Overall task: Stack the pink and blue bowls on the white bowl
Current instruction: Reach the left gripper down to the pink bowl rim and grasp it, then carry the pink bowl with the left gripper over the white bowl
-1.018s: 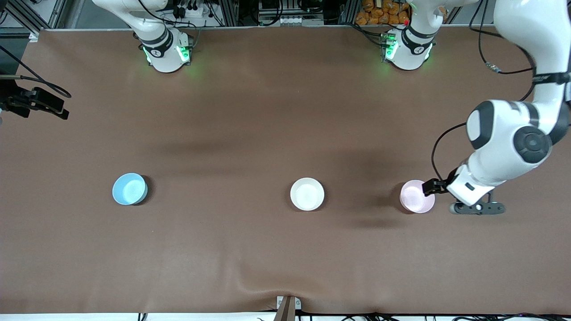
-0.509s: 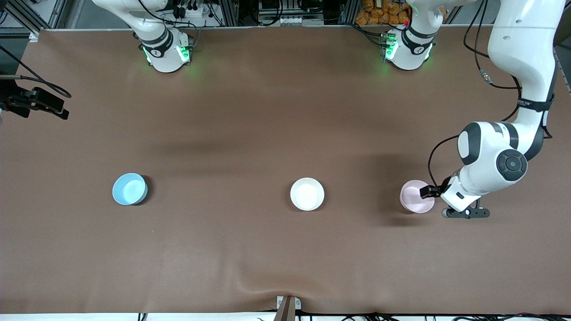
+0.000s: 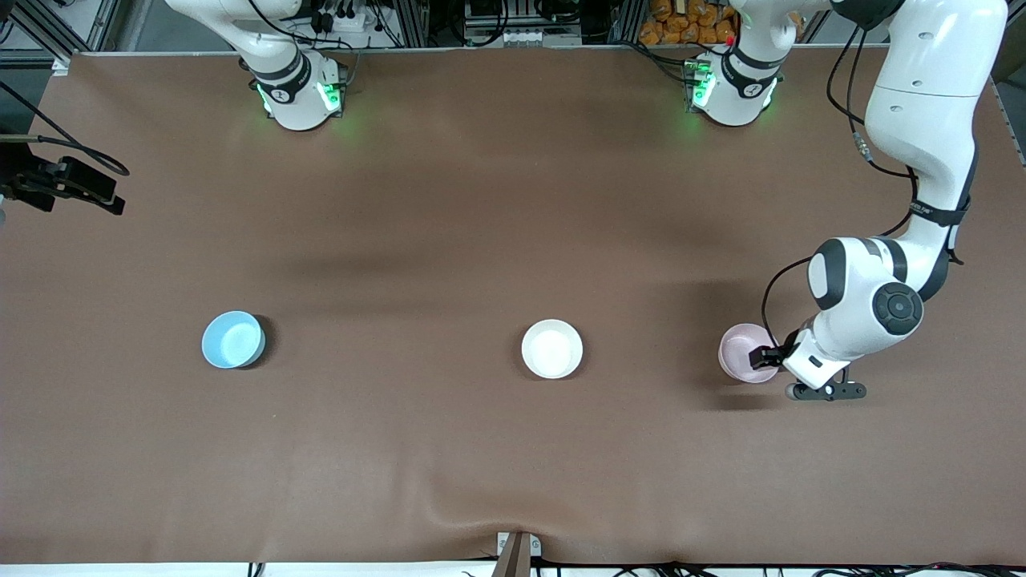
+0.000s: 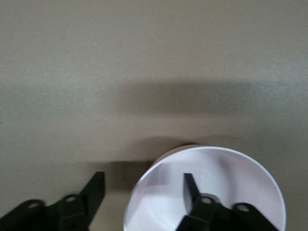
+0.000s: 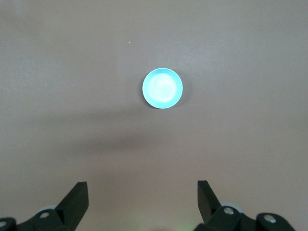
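Left wrist view: left end effector (image 4: 140,185) open, straddling pink bowl (image 4: 231,173) rim; right end effector (image 5: 142,197) open, waiting.

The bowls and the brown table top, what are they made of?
The pink bowl, the white bowl and the blue bowl look like smooth plastic: thin rims, plain even colour, a soft shine inside. The table cover looks like matte brown cloth or mat, since it bulges in a wrinkle at the near edge. That is a guess.
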